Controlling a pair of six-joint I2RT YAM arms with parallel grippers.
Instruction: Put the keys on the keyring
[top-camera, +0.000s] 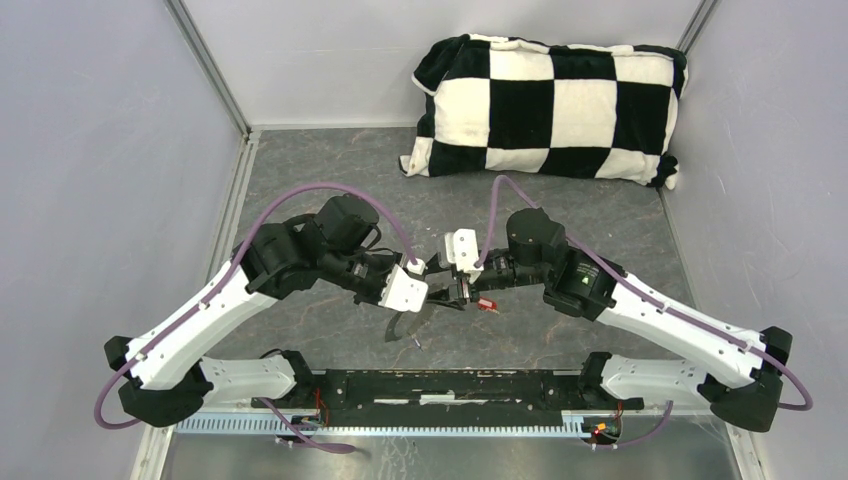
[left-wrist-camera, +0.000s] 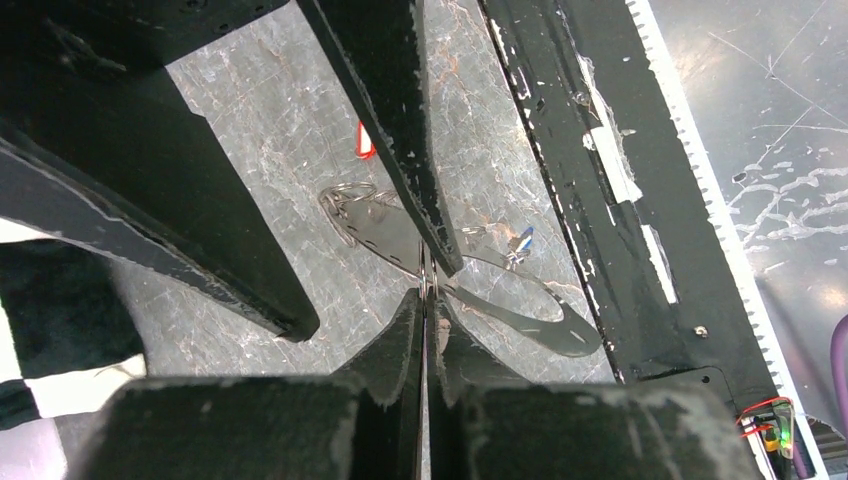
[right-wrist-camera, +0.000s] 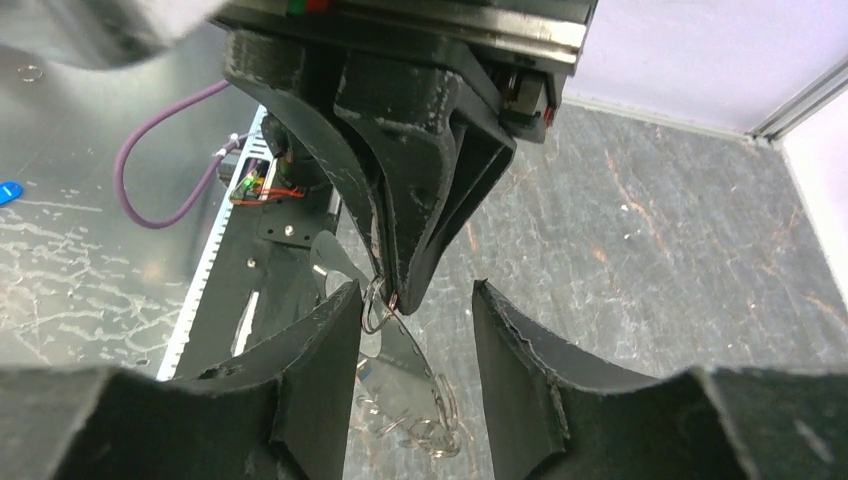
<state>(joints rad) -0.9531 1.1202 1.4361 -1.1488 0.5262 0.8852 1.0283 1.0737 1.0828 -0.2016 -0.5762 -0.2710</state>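
My left gripper (top-camera: 436, 291) (left-wrist-camera: 428, 292) is shut on a thin wire loop of the keyring (left-wrist-camera: 385, 232). The keyring's grey band hangs slack below the left gripper (right-wrist-camera: 408, 352) clear of the table (top-camera: 404, 326). My right gripper (top-camera: 463, 293) (right-wrist-camera: 412, 296) is open. Its fingers (right-wrist-camera: 320, 345) stand on either side of the left gripper's tip and the wire loop. The red key (top-camera: 487, 305) lies on the table just right of both grippers and is half hidden in the left wrist view (left-wrist-camera: 365, 141). The blue key (left-wrist-camera: 520, 240) sits by the band's edge. I cannot tell whether it is attached.
A black and white checkered pillow (top-camera: 545, 105) lies at the back right. A black rail (top-camera: 440, 385) runs along the near edge, with a scratched metal shelf (left-wrist-camera: 770, 130) beyond it. Grey enclosure walls stand left, right and behind.
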